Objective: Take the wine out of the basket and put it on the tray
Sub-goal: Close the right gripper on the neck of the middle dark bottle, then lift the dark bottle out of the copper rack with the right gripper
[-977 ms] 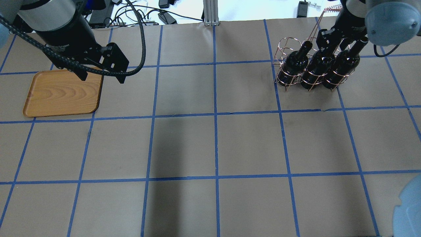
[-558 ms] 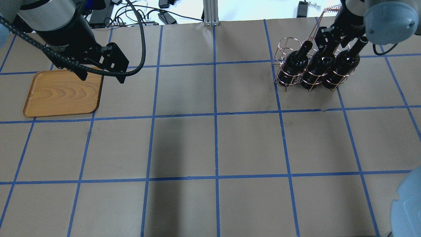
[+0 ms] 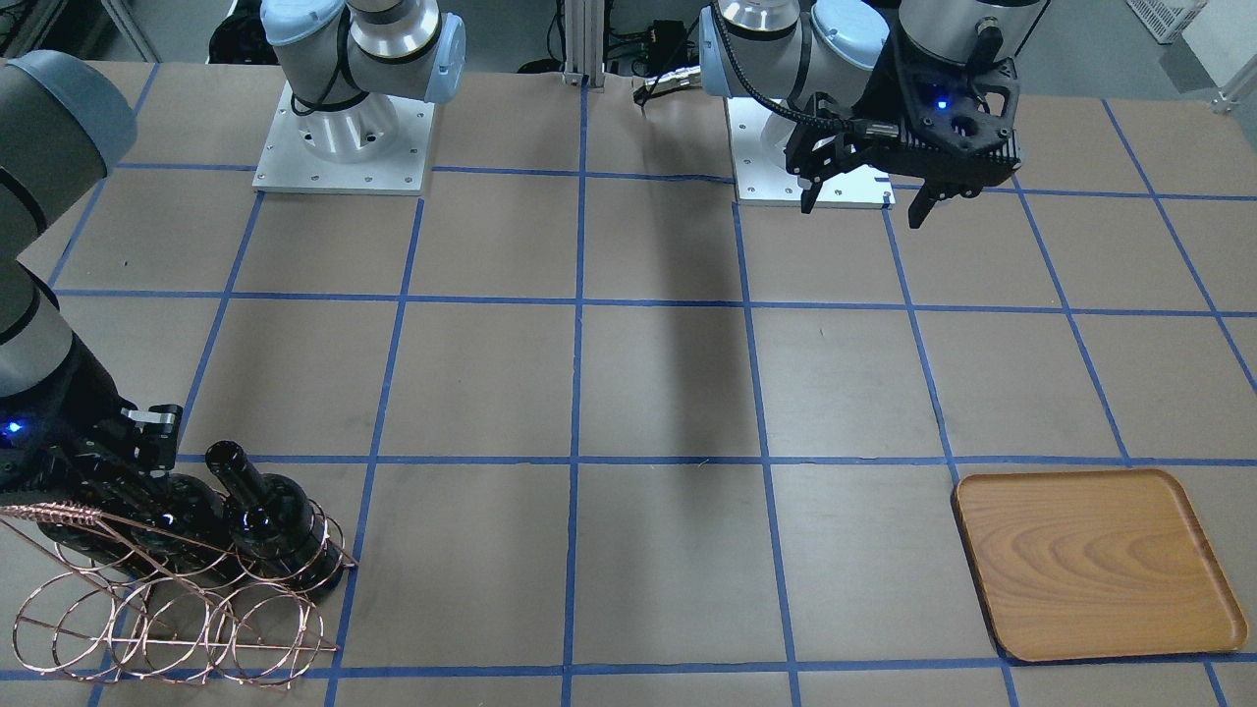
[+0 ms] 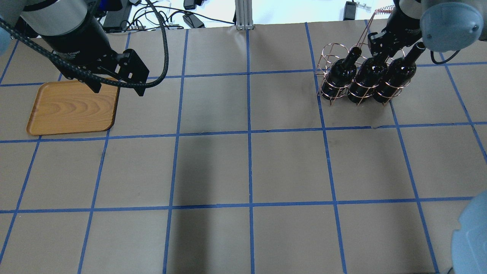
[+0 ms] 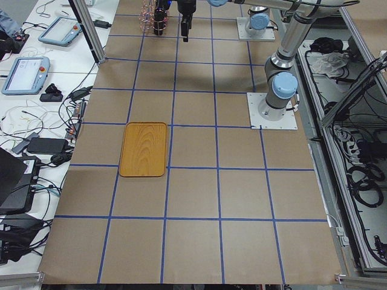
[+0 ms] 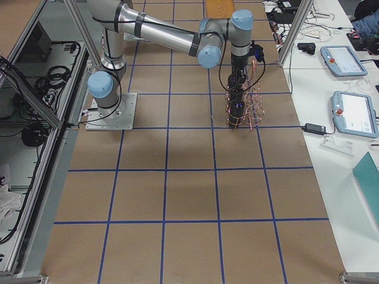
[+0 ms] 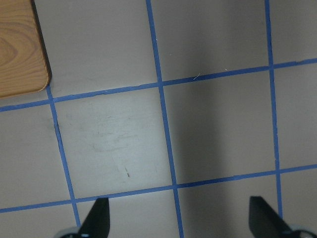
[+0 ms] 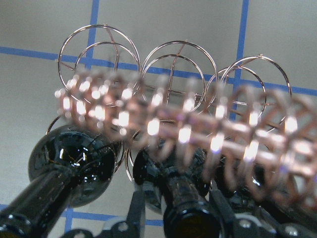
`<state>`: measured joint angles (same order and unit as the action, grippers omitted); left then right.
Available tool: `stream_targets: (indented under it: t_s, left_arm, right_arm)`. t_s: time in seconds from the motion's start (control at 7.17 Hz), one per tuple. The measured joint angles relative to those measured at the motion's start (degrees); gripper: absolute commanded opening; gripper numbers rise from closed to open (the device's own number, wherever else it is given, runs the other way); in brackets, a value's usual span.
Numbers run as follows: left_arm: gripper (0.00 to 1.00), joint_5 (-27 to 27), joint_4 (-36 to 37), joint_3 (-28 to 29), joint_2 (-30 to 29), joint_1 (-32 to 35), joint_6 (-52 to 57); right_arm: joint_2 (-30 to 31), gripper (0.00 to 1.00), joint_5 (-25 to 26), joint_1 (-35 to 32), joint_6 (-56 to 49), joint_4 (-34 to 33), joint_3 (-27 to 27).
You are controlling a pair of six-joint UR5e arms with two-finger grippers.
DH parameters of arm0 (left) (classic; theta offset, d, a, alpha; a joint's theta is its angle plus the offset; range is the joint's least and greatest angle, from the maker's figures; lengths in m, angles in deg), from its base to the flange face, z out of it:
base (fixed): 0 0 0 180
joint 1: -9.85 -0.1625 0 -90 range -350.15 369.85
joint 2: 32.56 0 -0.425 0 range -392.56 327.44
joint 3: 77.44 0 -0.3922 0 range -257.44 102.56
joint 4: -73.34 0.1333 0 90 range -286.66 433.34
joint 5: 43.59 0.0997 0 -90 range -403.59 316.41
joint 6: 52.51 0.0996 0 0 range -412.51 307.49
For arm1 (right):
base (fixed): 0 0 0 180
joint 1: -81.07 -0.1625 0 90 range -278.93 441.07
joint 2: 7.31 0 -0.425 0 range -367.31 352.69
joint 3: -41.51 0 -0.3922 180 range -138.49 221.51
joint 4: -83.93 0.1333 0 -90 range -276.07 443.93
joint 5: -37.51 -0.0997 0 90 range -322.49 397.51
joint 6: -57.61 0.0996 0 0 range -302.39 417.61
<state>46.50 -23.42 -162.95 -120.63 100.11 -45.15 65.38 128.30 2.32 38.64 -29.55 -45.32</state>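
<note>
What matters here is how the right gripper [image 8: 179, 201] sits on the wine [image 4: 367, 79]. That is the middle one of three near-black bottles standing upright, necks up, in the rings of the basket [image 4: 329, 57], in the row on the robot's side of its twisted handle [image 8: 188, 130]. The bottle's long axis runs vertically, straight up toward the wrist camera. The jaws come down from above and stand one on each side of its short neck. They look parted, with a sliver of gap showing beside the glass, so by my reading they are released and not yet clenched on it. The handle crosses just beyond the neck and the neighbouring bottles sit close on both sides. The pull therefore probably has to go straight up along the axis until the base clears the rings. The right arm is plainly the nearer one. The left gripper [image 4: 118, 90] hangs well apart from the basket, toward the other end of the tabletop [image 4: 251, 167], its jaws spread wide and holding nothing. The tray [image 4: 68, 111] lies there beside it, bare and far from the basket. No label shows on any bottle. Small white print on the left wrist is too small to read.
</note>
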Motion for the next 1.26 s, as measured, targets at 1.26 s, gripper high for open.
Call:
stream_targets:
  t_s: [1.26]
  left_arm:
    - [1.0, 0.0, -0.1, 0.0, 0.0, 0.0, 0.0]
  right_arm:
    - [5.4, 0.0, 0.5, 0.0, 0.1, 8.7, 5.6]
